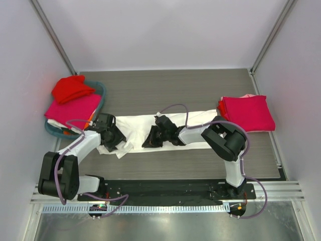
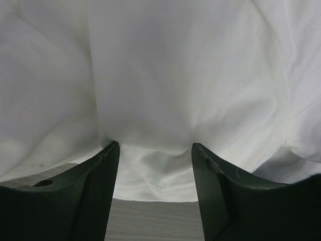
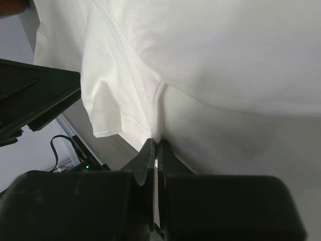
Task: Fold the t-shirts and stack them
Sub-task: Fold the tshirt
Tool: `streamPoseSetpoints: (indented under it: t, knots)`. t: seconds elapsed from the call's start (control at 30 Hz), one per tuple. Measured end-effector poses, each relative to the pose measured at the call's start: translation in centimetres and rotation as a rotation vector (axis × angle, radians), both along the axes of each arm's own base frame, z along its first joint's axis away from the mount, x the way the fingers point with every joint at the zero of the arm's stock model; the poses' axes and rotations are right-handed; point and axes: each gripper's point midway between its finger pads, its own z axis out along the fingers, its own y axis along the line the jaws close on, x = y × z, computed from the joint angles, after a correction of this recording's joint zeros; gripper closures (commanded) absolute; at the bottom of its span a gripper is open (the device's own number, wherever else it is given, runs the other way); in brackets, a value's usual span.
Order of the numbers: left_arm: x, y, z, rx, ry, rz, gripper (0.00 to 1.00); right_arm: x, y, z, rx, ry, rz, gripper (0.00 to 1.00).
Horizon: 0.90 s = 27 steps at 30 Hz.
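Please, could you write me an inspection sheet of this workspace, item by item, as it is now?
Surface: grey wood-grain table.
Job's things: white t-shirt lying as a long band across the middle; red t-shirt and magenta t-shirt in the teal basket; folded pile at right.
Clutter: the basket only, far left.
Grippers: left gripper open at the white shirt's left end; right gripper shut on its fabric.
Cables: purple cables along both arms.
Surroundings: pale walls on three sides.
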Motion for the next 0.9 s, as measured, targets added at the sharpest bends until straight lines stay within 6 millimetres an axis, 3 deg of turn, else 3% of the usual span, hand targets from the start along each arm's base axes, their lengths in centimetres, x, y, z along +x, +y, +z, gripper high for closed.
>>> streamPoseSetpoints:
  t: [0.37,0.47,0.5,0.6,0.77,0.87,0.9]
  knots:
    - [0.3,0.4,0.0,0.031,-0.017,-0.004,0.39,0.3,-1.9,0.2,-0.043,0.022,-0.009,0.97]
    - [0.3,0.7,0.1,0.046,-0.023,-0.009,0.39,0.5,-2.4,0.3,-0.051,0.028,-0.015,0.86]
    - [0.3,0.8,0.1,0.051,-0.025,-0.009,0.39,0.4,-2.6,0.3,-0.051,0.030,-0.014,0.68]
    - [-0.1,1.3,0.2,0.072,-0.031,-0.003,0.39,0.2,-2.9,0.9,-0.043,0.026,-0.002,0.51]
    - [-1.4,2.1,1.4,0.099,-0.050,0.009,0.39,-0.2,-4.3,2.7,-0.049,-0.003,0.002,0.53]
    - [-1.5,2.1,3.0,0.092,-0.100,0.014,0.39,0.6,-6.5,4.6,-0.052,-0.033,-0.032,0.60]
    - [-1.5,2.1,3.4,0.089,-0.110,0.015,0.39,1.4,-7.7,5.4,-0.052,-0.055,-0.062,0.66]
